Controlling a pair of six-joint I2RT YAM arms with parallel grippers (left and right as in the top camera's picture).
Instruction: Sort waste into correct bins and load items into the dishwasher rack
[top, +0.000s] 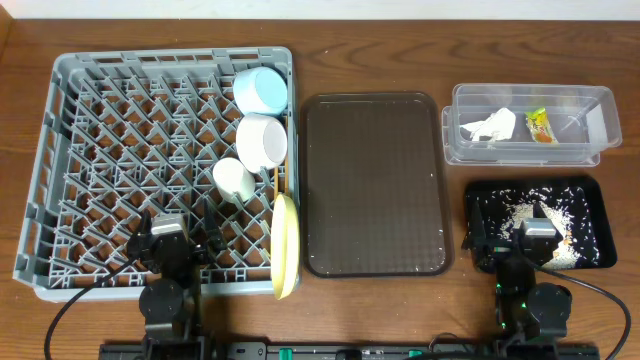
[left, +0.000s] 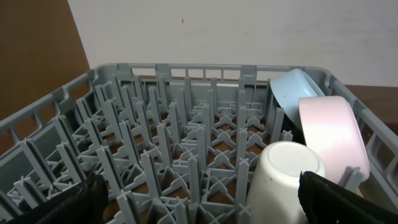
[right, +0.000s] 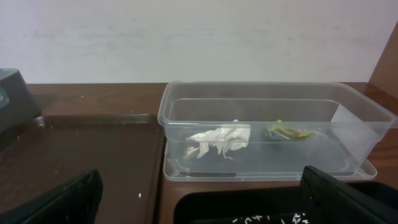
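The grey dishwasher rack (top: 42, 150) holds a light blue bowl (top: 262, 88), a pale pink bowl (top: 263, 140), a white cup (top: 235, 180) and a yellow plate (top: 286, 245) standing on edge along its right side. Wooden chopsticks (top: 281, 182) show between the cup and the plate. The clear tub (top: 600, 125) holds the white napkin (top: 490, 125) and the green-and-yellow wrapper (top: 540, 126). The black tray (top: 595, 215) holds rice scraps (top: 525, 212). My left gripper (left: 199, 199) is open and empty over the rack's front. My right gripper (right: 202, 199) is open and empty over the black tray's front.
A dark brown serving tray (top: 375, 185) lies between the rack and the two bins. In the left wrist view the cup (left: 283, 177) stands close to the right finger, with the pink bowl (left: 329, 137) and blue bowl (left: 292, 93) behind it.
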